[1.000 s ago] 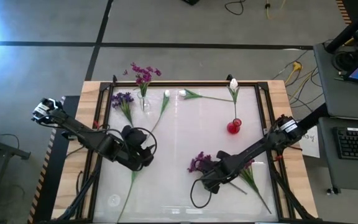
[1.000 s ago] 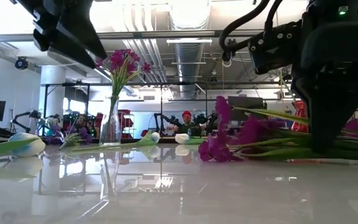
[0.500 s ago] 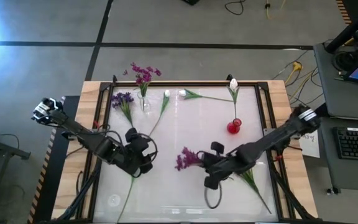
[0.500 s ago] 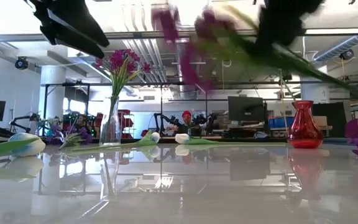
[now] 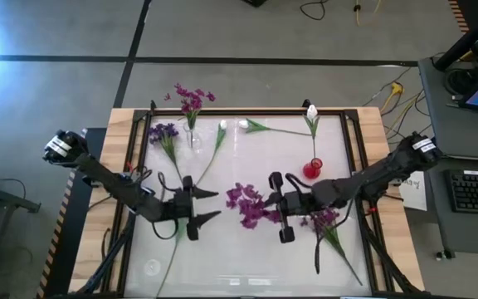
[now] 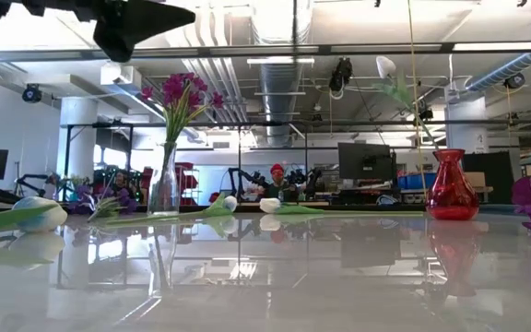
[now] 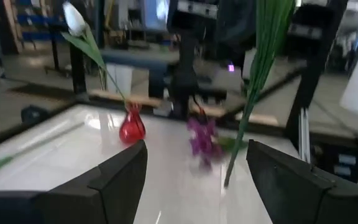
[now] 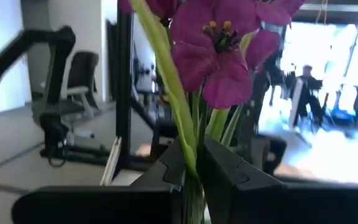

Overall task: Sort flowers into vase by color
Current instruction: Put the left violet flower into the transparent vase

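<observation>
Working from the table's left edge across, we note the left gripper near table centre-left, raised off the surface, its two fingers spread wide with nothing between them. At about 11 o'clock from it stands a clear glass vase with purple flowers in it, and just beside that vase, toward 9 o'clock, a loose purple cluster lies flat on the table. Two white tulip buds lie along the far edge near 12 o'clock, their thin green stems running outward. At centre we see the right gripper lifted clear of the table, its fingers pinched tight on the green stem of a purple blossom cluster, which points toward the left gripper. At 1 o'clock from the right gripper sits a red vase holding one upright white tulip. Another purple stem lies on the table at roughly 4 o'clock from the right gripper, leaves trailing toward the near right corner.
</observation>
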Robot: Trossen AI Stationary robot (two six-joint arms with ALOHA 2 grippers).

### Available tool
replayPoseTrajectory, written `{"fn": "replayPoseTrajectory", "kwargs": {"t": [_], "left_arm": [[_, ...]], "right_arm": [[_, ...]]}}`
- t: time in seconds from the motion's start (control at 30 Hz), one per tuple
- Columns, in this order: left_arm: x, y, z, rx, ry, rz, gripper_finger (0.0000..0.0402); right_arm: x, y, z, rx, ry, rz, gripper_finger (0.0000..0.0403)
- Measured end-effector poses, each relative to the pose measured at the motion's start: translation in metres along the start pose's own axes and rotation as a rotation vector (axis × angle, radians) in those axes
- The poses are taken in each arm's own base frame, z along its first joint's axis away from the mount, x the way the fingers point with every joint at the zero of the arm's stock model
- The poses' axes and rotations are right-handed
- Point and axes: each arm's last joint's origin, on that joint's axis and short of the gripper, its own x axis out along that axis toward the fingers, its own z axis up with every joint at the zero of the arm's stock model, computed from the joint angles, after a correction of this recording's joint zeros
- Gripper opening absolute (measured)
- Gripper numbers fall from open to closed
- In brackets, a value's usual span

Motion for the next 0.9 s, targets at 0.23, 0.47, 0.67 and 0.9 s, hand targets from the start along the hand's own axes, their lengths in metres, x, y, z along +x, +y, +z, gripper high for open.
{"fn": "replayPoseTrajectory", "kwargs": {"t": [0.23,0.47,0.67,0.9], "left_arm": [[0.011,0.011,-0.004,-0.005,-0.031,0.015,0.0253],[0.047,0.016,-0.008,0.079,-0.004,0.077,0.0244],[0.062,0.018,-0.014,0.119,-0.009,0.107,0.0244],[0.067,0.015,-0.009,0.129,-0.038,0.107,0.0212]], "right_arm": [[0.017,-0.035,-0.010,-0.045,-0.032,-0.018,0.0028],[0.037,-0.057,-0.018,-0.026,-0.022,0.009,0.0028],[0.041,-0.065,-0.029,-0.045,0.015,-0.008,0.0028],[0.044,-0.066,-0.039,-0.024,0.043,-0.016,0.0029]]}}
